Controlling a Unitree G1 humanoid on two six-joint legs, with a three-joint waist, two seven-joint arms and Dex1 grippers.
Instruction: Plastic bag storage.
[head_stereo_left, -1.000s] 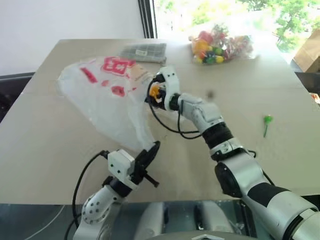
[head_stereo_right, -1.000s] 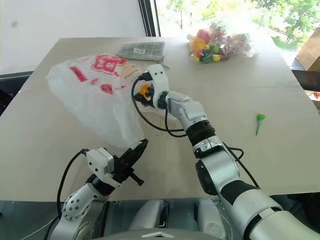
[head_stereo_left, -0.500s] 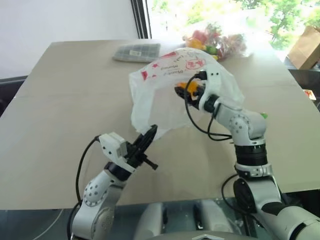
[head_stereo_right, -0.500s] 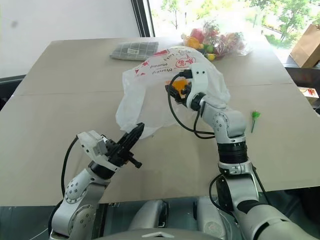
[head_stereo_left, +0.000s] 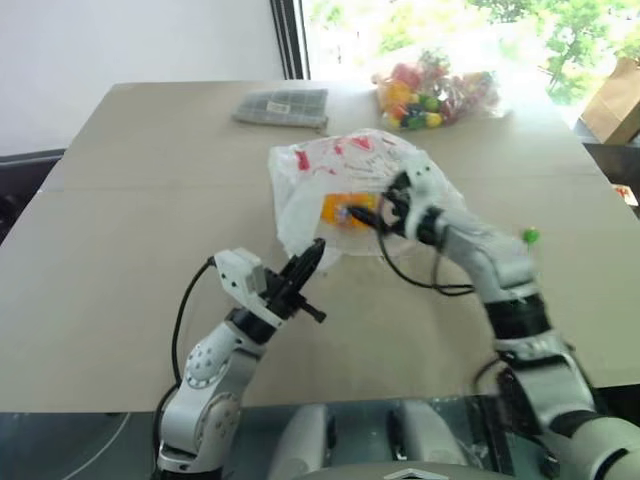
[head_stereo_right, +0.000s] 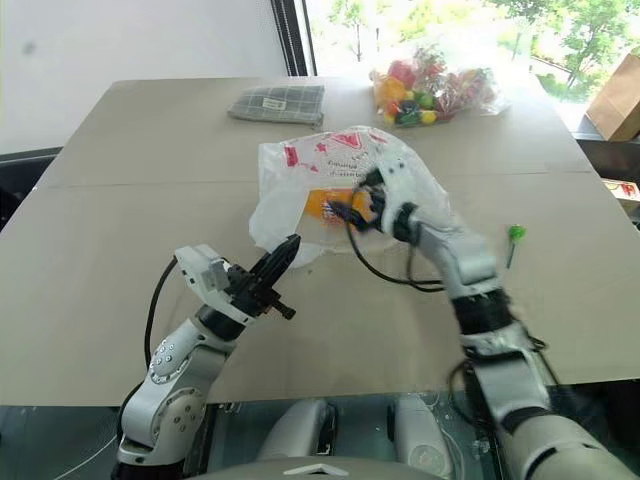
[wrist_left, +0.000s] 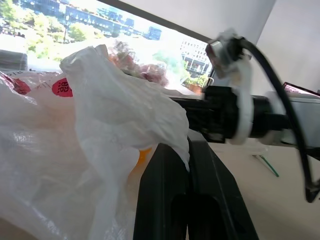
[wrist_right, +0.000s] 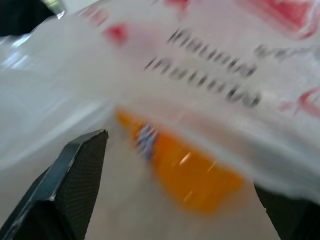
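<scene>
Plastic bag, pinched at one corner, mid-table.
Left gripper is clamped on the bag at its near lower corner; right gripper is spread wide, nothing gripped, film draped over it. Bag is bunched just beyond left gripper, nearer the right.

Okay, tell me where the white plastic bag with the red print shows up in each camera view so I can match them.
Left eye view: plastic bag mid-table, centre.
Right eye view: mid-table, slightly left of centre.
Left wrist view: bunched close up, draped on the left gripper, which is shut on it.
Right wrist view: red-printed film between the open fingers of the right gripper.
Shared landmark: the orange patch behind the film.
</scene>
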